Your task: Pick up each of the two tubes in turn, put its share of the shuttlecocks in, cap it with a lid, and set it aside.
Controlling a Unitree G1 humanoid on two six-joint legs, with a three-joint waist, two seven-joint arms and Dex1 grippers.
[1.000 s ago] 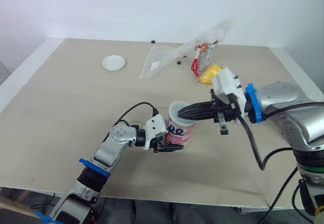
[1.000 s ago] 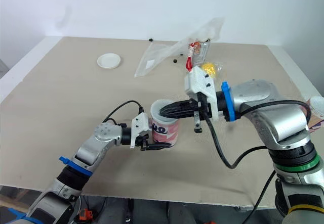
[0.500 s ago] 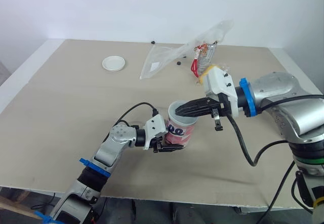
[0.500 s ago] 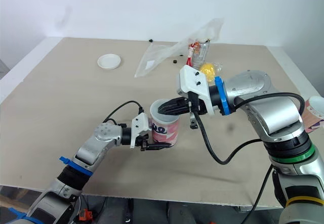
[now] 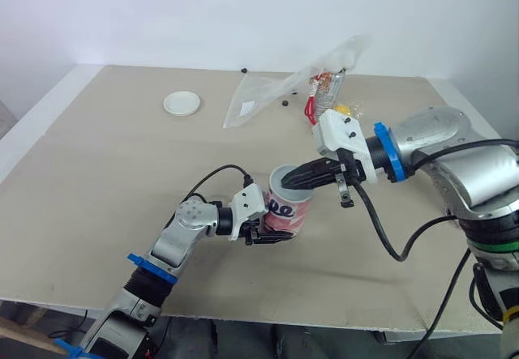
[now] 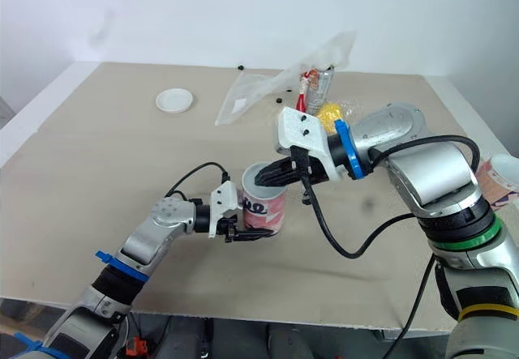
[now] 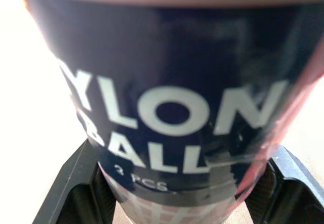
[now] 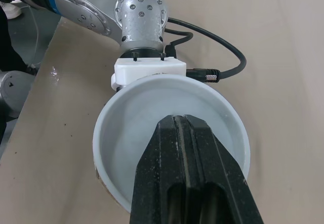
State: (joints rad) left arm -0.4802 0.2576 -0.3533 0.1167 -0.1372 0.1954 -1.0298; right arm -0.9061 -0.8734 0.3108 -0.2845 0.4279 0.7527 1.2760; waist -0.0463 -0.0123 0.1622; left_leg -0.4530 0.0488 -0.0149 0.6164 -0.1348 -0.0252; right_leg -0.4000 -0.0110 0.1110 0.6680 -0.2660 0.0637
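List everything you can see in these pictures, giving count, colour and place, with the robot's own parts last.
tube: one, pink and white with dark label, upright, near middle of table
second tube: one, pink and white, table's right edge
lid: one, white, far left
plastic bag: one, clear, far middle
yellow thing: one, beside the bag, unclear what
black bits: three, around the bag
table: one, beige
left gripper: fingers shut on the tube
right gripper: black fingers shut, at the tube's mouth

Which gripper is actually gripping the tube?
The left gripper, jaws clamped low on the tube; the right gripper, jaws shut, only dips into its open mouth.
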